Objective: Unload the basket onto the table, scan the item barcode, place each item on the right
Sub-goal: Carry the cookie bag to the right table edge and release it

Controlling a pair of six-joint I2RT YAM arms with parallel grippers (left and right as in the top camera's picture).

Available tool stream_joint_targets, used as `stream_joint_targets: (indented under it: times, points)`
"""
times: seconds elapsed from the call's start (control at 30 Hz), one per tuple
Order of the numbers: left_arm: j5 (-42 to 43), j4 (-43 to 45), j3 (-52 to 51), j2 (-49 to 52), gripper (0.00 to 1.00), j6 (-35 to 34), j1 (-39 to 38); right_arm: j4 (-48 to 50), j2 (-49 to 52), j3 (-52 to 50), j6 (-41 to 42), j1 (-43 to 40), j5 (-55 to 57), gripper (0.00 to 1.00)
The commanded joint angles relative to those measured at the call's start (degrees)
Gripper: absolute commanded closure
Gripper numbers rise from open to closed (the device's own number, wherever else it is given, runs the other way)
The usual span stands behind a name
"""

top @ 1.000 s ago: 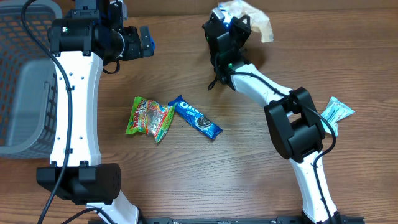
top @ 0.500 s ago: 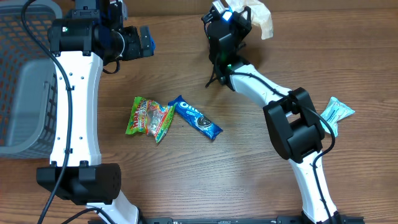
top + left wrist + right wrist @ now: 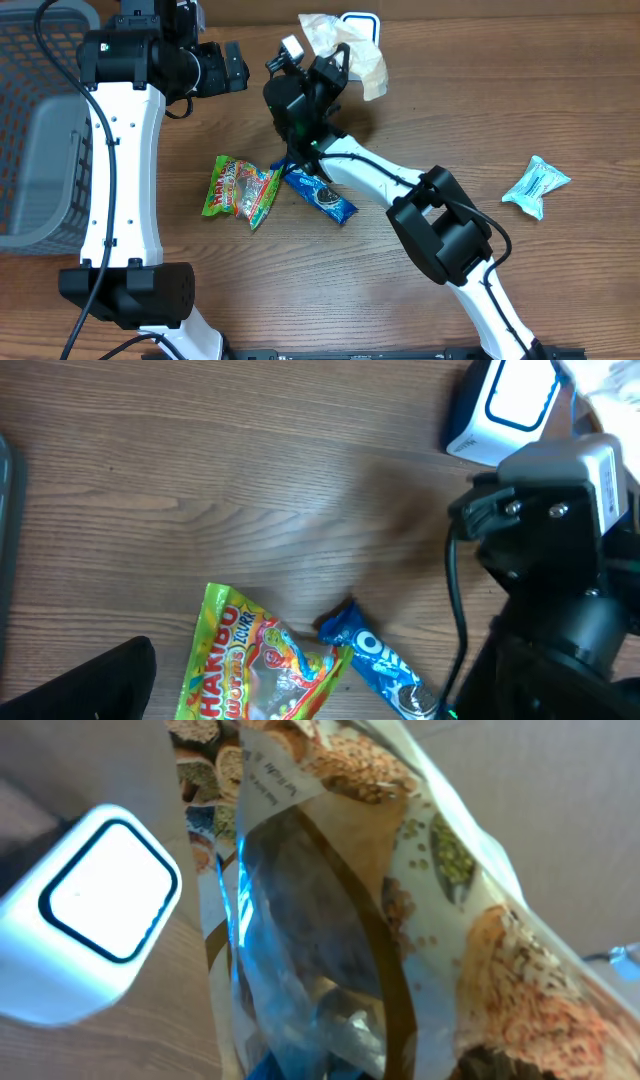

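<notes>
Crinkly plastic, thin and partly see-through: the snack bag [image 3: 340, 900] looks light, floppy and slippy. It hangs just beside the white scanner [image 3: 95, 910] and looks lifted off the bench [image 3: 500, 100]. The right hand [image 3: 330, 62] is pressed together, pinching one edge of the bag. A flat sealed edge is the best place to hold. The left hand [image 3: 238, 66] is spread wide, well apart from the scanner.
</notes>
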Motion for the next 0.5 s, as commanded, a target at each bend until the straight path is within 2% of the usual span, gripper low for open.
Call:
stream_joint_targets:
  times: [0.0,0.07,0.17,0.37,0.43,0.47]
  points:
    - [-0.42,0.07,0.52,0.22,0.0,-0.17,-0.48,-11.54,-5.77,0.46,8.46,-1.53,-1.22,0.96]
    - [-0.42,0.07,0.52,0.22,0.0,-0.17,-0.48,-24.44,-6.1,0.46,16.65,-1.18,-6.19,0.96]
    - [-0.42,0.07,0.52,0.22,0.0,-0.17,-0.5,-38.77,-7.1,0.46,28.92,-0.13,-12.59,0.97]
    - [-0.42,0.07,0.52,0.22,0.0,-0.17,-0.76,-55.15,-15.13,0.5,45.72,0.81,-23.23,0.96]
    - [-0.42,0.07,0.52,0.22,0.0,-0.17,-0.76,-59.78,-20.22,0.52,51.39,-0.2,-28.04,0.96]
    - [-0.42,0.07,0.52,0.22,0.01,-0.17,-0.76,-63.93,-25.29,0.52,57.61,-2.14,-32.3,0.96]
